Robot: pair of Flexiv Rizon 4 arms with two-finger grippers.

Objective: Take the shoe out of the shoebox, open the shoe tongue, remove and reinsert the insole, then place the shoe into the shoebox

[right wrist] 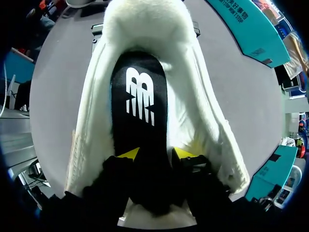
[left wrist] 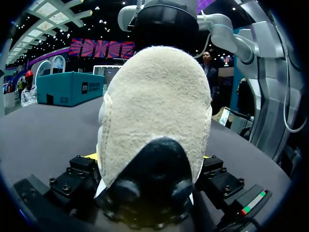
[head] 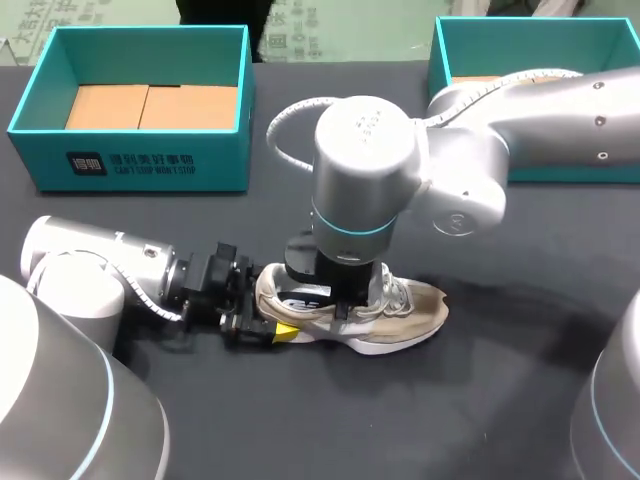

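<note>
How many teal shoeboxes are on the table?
2. One shoebox sits far left; the other shoebox far right, partly behind the right arm.

My left gripper (head: 270, 318) clamped on shoe (head: 405, 305) heel, blocks that end. My right gripper (right wrist: 157, 154) covers part of shoe mouth, jaws opening; insole (right wrist: 140, 96) in view inside. Right arm (head: 520, 110) crosses right shoebox (head: 470, 45), blocks near corner. Left shoebox (head: 130, 160) open from above. Passage over table (head: 300, 420) along shoe's near side and past toe.
</note>
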